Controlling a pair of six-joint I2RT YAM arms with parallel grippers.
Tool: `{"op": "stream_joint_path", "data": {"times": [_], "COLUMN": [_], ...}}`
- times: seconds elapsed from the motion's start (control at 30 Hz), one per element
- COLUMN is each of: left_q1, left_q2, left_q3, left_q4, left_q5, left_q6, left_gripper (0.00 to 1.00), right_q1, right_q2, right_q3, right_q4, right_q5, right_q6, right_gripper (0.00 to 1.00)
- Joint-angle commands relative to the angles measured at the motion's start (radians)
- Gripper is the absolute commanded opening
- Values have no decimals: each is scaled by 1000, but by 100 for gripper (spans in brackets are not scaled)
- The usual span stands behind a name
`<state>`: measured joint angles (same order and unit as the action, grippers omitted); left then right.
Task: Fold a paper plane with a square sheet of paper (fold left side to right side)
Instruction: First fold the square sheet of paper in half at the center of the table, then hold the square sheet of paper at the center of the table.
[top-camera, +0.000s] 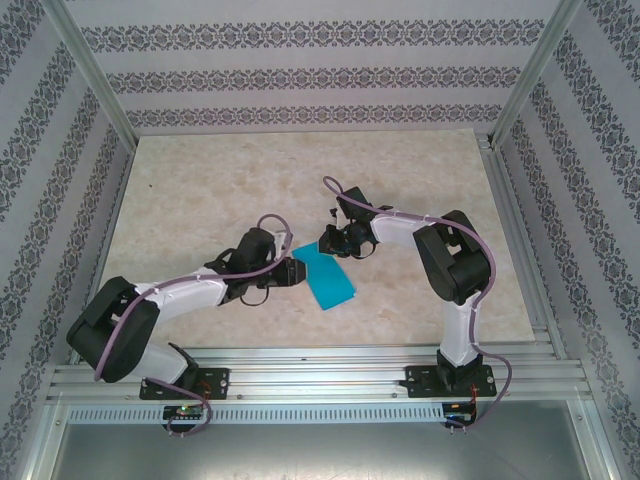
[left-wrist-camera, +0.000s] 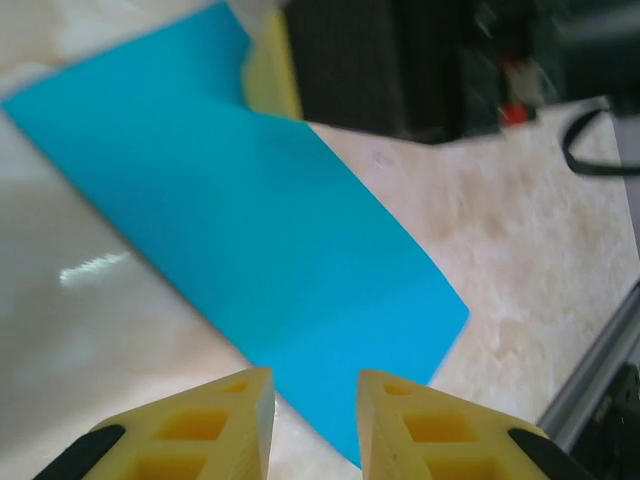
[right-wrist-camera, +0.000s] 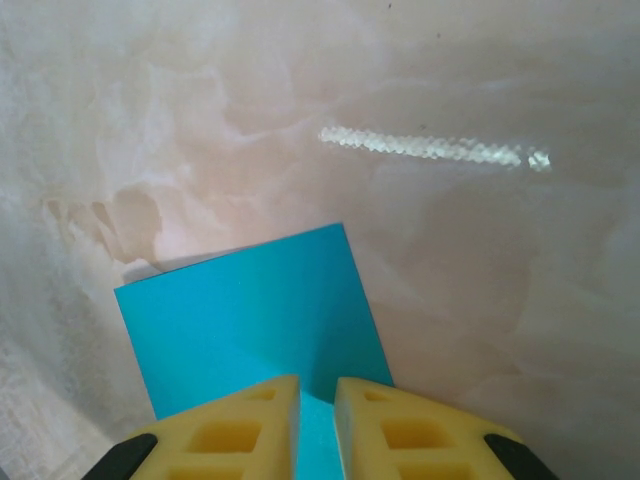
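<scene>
Two grippers are working one blue sheet (top-camera: 327, 282). It sits mid-table (top-camera: 200, 190), a touch toward 6 o'clock from centre. It reads as an oblong (not a square), with the long axis running roughly 11 to 5 o'clock in the top view.

Left gripper (top-camera: 293, 270):
- Moving at the sheet's 9 o'clock edge.
- In its own wrist view the left gripper (left-wrist-camera: 315, 425) has both yellow fingers (left-wrist-camera: 225, 425) at 6 o'clock of the frame, with a narrow gap between them.
- The sheet (left-wrist-camera: 280, 230) spreads away toward 12 o'clock, and its near edge cuts diagonally across the gap.
- Jaws are slightly parted with nothing clamped between them. Can't tell if the tips touch the paper.

Right gripper (top-camera: 335, 243):
- Sits at the sheet's 12 o'clock end.
- In the wrist view the right gripper (right-wrist-camera: 316, 425) shows a slim gap between its fingers, and blue shows through it.
- The sheet (right-wrist-camera: 250, 320) extends from the tips toward 12 o'clock, with a faint crease line leading out of the gap.
- Jaws are barely apart and not pinched on the paper. Can't tell whether the tips press down on it.

From the left wrist, one yellow finger (left-wrist-camera: 270, 75) of the right gripper shows at the sheet's far corner near 12 o'clock. It partly covers the paper edge.

An aluminium rail (left-wrist-camera: 590, 370) runs past at 4 o'clock in that view.
</scene>
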<state>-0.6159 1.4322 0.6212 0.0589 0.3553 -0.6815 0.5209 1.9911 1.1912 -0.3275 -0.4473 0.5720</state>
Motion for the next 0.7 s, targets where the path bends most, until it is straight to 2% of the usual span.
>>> {"op": "stream_joint_path", "data": {"times": [0.0,0.17,0.33,0.67], "left_q1": [63,107,114,114], "left_q2": [63,200,315,448], "left_q3": [58,135,214,272], "left_q4": [9,76,109,33], "left_q5": [69,122,149,70], "left_q6": [36,27,17,71], "left_gripper": [27,23,20,18], "right_q1": [-7,-6,-2,-3], "right_q2": [57,58,58,17], "right_q3": [-2,1,1,2], "right_q4": [-50,-57,-59,-30], "right_q5": [52,56,55,26], "right_q6": [-29,-34,-36,-35], "right_gripper": [19,19,19,20]}}
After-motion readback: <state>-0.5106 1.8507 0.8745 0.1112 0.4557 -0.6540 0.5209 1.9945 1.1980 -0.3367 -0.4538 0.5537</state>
